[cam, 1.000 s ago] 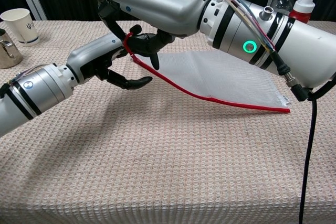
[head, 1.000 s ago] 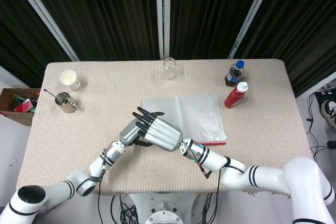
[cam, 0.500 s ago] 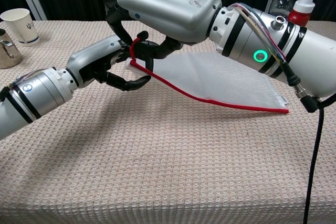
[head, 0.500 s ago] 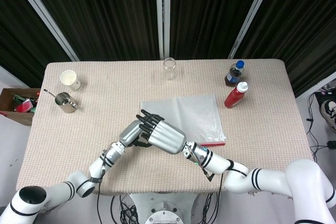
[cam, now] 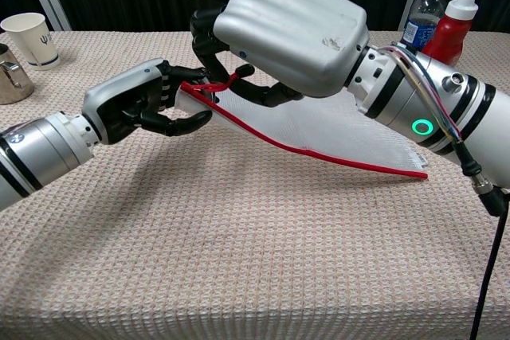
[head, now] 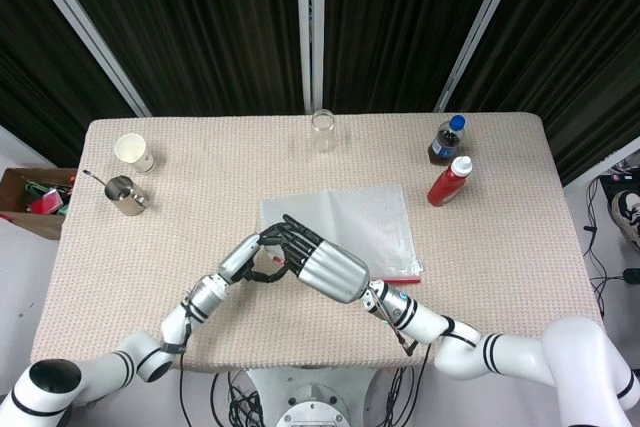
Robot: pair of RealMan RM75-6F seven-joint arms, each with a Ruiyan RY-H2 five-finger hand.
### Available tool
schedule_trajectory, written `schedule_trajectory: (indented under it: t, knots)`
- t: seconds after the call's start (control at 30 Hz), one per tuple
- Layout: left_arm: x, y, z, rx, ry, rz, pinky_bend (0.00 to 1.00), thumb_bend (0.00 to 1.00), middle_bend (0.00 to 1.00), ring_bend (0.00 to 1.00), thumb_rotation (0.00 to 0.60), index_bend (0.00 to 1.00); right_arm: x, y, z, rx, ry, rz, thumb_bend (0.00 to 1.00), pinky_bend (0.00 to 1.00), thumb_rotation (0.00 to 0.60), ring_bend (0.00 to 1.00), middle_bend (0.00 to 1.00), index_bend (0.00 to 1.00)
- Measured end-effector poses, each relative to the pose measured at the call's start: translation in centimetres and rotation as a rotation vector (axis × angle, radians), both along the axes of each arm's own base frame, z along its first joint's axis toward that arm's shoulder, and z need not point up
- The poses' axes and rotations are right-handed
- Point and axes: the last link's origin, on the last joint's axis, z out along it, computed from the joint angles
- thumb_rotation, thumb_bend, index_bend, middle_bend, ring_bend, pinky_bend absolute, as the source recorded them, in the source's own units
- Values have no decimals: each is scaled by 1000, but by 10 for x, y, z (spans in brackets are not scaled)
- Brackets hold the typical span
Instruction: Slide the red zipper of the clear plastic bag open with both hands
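Observation:
The clear plastic bag [head: 345, 215] [cam: 343, 129] lies mid-table with its near left corner lifted off the cloth. Its red zipper [cam: 319, 155] runs along the near edge, and its right end [head: 402, 280] peeks out past my right wrist. My left hand [head: 243, 261] [cam: 131, 106] grips the bag's raised left corner from the left. My right hand [head: 328, 267] [cam: 280, 28] arches over that same corner, and its thumb and a finger pinch the red zipper pull [cam: 217, 85]. In the head view the right hand hides most of the zipper.
A paper cup [head: 133, 152] and a metal cup [head: 124, 195] stand at the far left. A glass [head: 322, 130] stands at the back middle. A cola bottle [head: 448, 139] and a red squeeze bottle [head: 449, 182] are at the back right. A box [head: 30, 197] sits off the table's left edge.
The bag has been dragged a little to the left and towards me. Both hands shifted with it, the left hand drawing back left, and the lifted corner sits about as high as before.

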Motion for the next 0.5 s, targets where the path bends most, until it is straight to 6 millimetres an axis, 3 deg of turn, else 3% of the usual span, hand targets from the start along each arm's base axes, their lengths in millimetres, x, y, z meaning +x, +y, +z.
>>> schedule_trajectory:
  t: [0.5]
  knots:
    - [-3,0,3,-80,-141,72,154,453,196,108,600,631,-9,9,-5,-29,44,5,591,0,600,97,329,1000]
